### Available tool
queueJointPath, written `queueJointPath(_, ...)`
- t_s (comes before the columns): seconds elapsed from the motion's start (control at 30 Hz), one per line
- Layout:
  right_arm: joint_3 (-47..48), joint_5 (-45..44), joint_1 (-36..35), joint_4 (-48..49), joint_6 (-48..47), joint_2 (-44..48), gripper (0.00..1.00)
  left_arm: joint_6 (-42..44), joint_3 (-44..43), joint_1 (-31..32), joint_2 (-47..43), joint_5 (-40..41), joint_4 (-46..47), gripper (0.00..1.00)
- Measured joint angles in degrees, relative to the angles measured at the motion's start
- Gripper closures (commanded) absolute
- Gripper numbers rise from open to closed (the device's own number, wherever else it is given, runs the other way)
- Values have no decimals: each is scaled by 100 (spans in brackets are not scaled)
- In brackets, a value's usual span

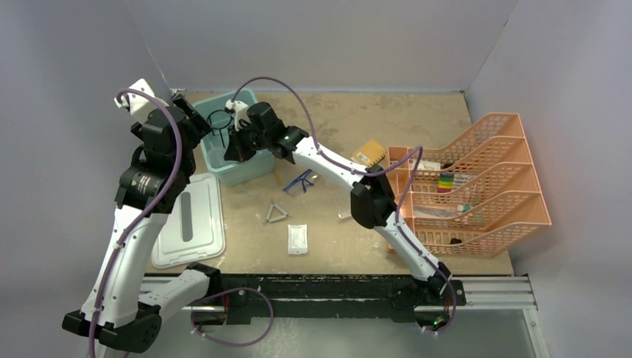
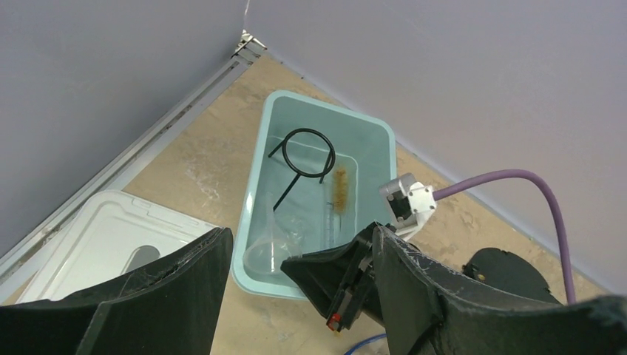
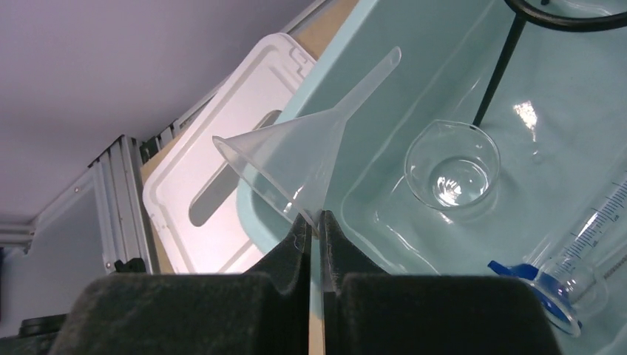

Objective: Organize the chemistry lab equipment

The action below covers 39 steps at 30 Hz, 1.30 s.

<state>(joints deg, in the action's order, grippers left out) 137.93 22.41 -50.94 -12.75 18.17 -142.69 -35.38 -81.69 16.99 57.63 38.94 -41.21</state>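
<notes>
Table contents, listed from near edge to far wall; clock directions as read in the overhead view

1. White packet: lay flat near the front edge, about centre
2. Wire triangle: lay flat at 11 o'clock from the packet, apart from it
3. White lid: lay flat at 9 o'clock from the triangle, off its tub
4. Blue-framed goggles: rested at 1 o'clock from the triangle
5. Orange mesh tray: stood at the table's 3 o'clock side; tier contents too small to name
6. Teal tub: open, at the table's 11 o'clock. It held a black ring tripod toward the far wall, a bristle brush just beside it, a small beaker upright, and a graduated cylinder with a blue base lying on the floor
7. Right gripper: at the tub's near left corner, fingers pressed together on the rim of a clear funnel, pinching it; the funnel was tilted, and contact with the tub could not be told
8. Left gripper: above the tub's 9 o'clock side, fingers spread wide, nothing between them
</notes>
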Motion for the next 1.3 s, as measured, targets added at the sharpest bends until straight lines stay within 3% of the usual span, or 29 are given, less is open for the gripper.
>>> queueJointPath(0.13,125,7,26,-9,90,-289,97,0,46,0,-2,33,-55,31)
queueJointPath(0.23,133,2,55,83,175,-396,90,0,92,0,-4,31,-90,31)
queueJointPath(0.4,280,52,114,59,236,-485,59,0,96,0,-4,-13,-131,30)
queueJointPath(0.5,286,125,131,63,214,-468,51,0,96,0,2,-103,-151,30)
queueJointPath(0.7,203,175,136,-26,173,-247,51,-2,96,0,2,-315,-168,29)
queueJointPath(0.83,-293,188,155,-9,175,380,52,7,129,0,-17,-673,-103,25)
queueJointPath(1.0,-1641,63,260,214,225,1880,57,111,498,0,-225,-1351,136,20)
queueJointPath(1.17,-3521,-625,647,627,278,3700,58,177,820,-4,-400,-2291,227,30)
queueJointPath(1.3,-4809,-1261,1143,745,597,4730,56,184,1427,-2,-378,-3279,581,32)
